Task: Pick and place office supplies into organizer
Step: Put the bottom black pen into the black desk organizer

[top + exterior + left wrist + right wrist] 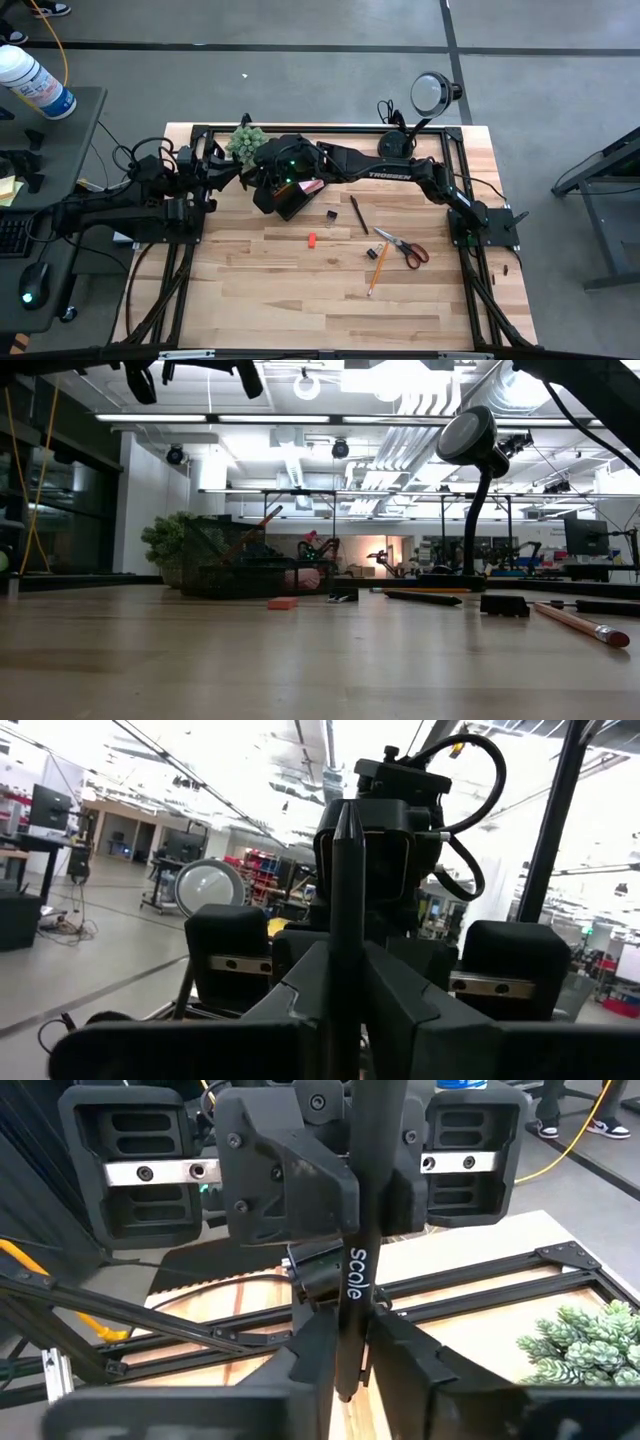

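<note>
Both grippers, left gripper [345,1010] and right gripper [350,1355], are pinching one black pen [358,1230] in closed jaws; light, stiff, slippery; mid-barrel grip advisable.

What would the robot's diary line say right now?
left gripper: shut on black pen | right gripper: at same pen, near organizer | scissors, pencils: on table
</note>
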Motion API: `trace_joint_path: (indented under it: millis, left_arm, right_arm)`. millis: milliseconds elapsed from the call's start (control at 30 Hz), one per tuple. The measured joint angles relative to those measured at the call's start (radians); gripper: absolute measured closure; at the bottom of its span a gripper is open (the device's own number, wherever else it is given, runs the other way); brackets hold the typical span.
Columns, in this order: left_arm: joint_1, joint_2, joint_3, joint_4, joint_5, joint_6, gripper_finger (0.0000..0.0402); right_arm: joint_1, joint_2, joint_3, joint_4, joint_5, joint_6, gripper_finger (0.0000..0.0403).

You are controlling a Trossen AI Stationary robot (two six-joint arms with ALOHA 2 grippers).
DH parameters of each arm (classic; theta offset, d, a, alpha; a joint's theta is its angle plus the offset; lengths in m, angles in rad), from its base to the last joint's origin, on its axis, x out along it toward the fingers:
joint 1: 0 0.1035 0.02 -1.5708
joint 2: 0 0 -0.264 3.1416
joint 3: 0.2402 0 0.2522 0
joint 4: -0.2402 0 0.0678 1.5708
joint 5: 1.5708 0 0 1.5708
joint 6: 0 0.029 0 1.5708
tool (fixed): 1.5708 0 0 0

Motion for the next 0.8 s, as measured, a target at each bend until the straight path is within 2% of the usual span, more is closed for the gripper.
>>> trace_joint_path:
  millis: [200,400,600,800]
  left_arm:
    - [0.0,0.0,0.0,0.003,-0.003,0.01,0.0392]
    - [0.0,0.0,0.0,0.01,-0.003,0.03,0.0376]
    - [0.0,0.0,0.0,0.008,-0.011,0.06,0.0387]
    - [0.0,0.0,0.0,-0.004,-0.011,0.11,0.0381]
  right_arm:
    - [0.0,0.0,0.0,-0.017,0.051,-0.007,0.0283]
    - [0.0,-0.008,-0.001,-0.081,0.08,-0.02,0.0224]
    - [-0.007,-0.066,-0.001,-0.2,0.191,-0.064,0.0182]
    - [-0.043,-0.16,-0.001,-0.449,0.372,-0.1,0.0172]
